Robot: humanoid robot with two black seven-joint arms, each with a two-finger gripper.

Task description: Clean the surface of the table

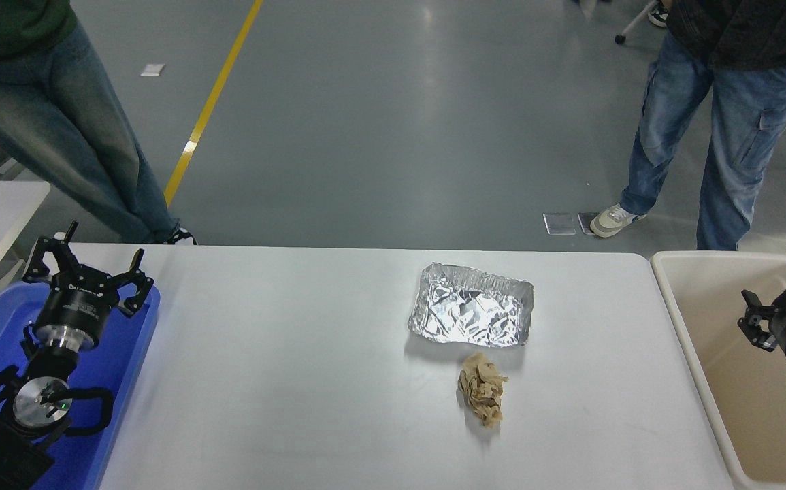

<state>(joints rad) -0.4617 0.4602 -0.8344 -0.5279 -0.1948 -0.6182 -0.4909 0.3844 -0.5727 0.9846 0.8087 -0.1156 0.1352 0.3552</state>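
The table surface holds a foil tray and crumpled paper — left tool spread apart, right tool's state unclear.

right gripper: cut by right edge | beige bin: cropped right, bottom

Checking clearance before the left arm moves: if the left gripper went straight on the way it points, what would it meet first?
Probably nothing on the table: the left gripper points away over the blue tray's far edge toward the legs of the person on the left; height is unclear.
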